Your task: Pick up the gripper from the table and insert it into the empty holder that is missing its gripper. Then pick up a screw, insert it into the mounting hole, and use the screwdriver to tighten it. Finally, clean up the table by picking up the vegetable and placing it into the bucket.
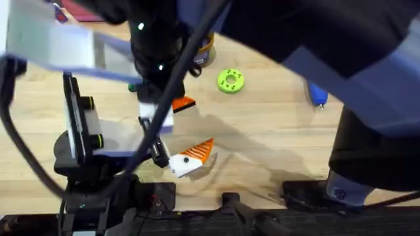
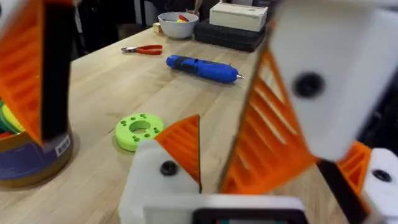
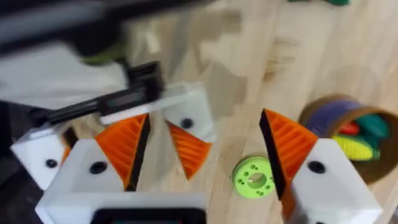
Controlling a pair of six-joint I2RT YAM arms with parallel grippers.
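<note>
While both arms hang close together over the wooden table (image 1: pixel 262 118), their white fingers (image 3: pixel 93 168) with orange ribbed pads (image 3: pixel 124 149) are interleaved. The left gripper (image 2: pixel 280 134) is spread wide, and one finger of the right gripper (image 3: pixel 205 118) stands between its two. The right gripper is spread as well, and neither is closed on anything. None of these orange pads is a loose piece. Seen from overhead, the green disc (image 1: pixel 230 80) lies at 1 o'clock from the table's middle. The blue screwdriver (image 1: pixel 317 96) lies at 3 o'clock from the disc, well apart. The bucket (image 1: pixel 207 50) stands at 11 o'clock from it, partly hidden by an arm, and holds green, red and yellow pieces.
</note>
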